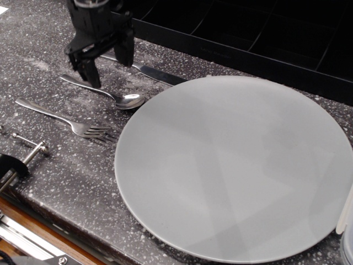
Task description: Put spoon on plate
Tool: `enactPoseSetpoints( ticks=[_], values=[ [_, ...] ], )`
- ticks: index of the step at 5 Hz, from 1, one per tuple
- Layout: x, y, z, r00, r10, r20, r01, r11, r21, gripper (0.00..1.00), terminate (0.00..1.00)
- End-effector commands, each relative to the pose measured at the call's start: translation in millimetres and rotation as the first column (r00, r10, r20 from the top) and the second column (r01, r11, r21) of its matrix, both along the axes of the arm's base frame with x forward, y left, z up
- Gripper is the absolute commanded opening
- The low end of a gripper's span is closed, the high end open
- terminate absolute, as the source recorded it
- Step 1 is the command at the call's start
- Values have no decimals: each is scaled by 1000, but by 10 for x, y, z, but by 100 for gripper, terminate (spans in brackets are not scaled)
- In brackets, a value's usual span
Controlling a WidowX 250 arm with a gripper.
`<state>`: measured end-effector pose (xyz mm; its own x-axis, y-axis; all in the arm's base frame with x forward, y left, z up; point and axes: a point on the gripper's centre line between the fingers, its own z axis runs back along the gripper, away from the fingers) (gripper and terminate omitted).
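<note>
- The surface [49,49] is dark speckled stone, with a wooden edge and metal fittings at the lower left corner.
- The plate [237,171] is a wide, flat, pale grey disc lying on the surface and filling most of the right and centre of the view; nothing lies on it.
- The tray [265,33] is black with compartments and runs along the top edge, behind the plate and near its far rim.
- The hand [106,62] is black and hangs at the upper left, above the cutlery; its two fingers are spread apart and hold nothing, one finger [88,72] just above the spoon's handle and the other over the knife.
- The knife [151,73] lies slantwise between the tray and the plate, its blade tip close to the plate's rim and its handle partly hidden behind the hand.
- The fork [66,121] lies on the surface in front of the spoon, tines toward the plate and just short of its edge.
- The spoon [107,94] lies on the surface between knife and fork, bowl just beside the plate's left rim, handle pointing up and left.
</note>
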<state>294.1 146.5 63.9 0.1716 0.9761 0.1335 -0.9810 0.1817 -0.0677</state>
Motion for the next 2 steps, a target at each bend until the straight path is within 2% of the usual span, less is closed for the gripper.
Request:
enactPoseSetpoints(
  ticks=[1,2],
  values=[
    [46,112,-129,999,11,45,-15,996,86,100,0],
    [95,163,-179,1000,17,17,-18,996,89,100,0]
  ],
)
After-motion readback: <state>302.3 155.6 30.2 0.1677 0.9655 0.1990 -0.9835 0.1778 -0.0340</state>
